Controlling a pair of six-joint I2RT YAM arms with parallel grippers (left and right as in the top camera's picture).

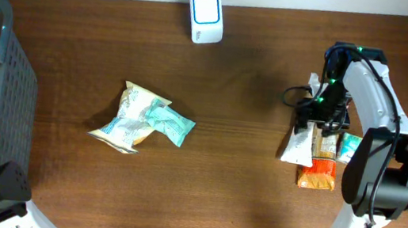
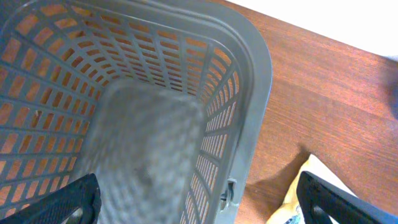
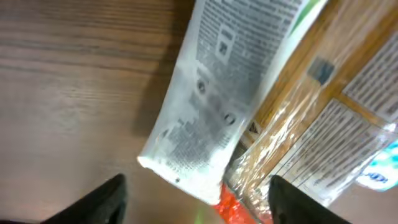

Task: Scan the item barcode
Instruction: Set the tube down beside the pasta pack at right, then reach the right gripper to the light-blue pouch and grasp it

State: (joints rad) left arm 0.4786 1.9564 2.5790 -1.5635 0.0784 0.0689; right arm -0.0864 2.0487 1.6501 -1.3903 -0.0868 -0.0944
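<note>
Rightward, white pouch (image 1: 298, 143), long axis front-to-back, right tool (image 3: 202, 199) spread empty above it, left tool (image 2: 199, 200) wide.

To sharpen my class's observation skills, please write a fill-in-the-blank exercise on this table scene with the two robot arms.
1. The left gripper hangs open over the gray ____.
2. The right gripper, above the white packet, is ____, holding nothing.
3. The scanner near the table's far edge is ____ with a blue outline.
Missing words: basket; open; white.
</note>
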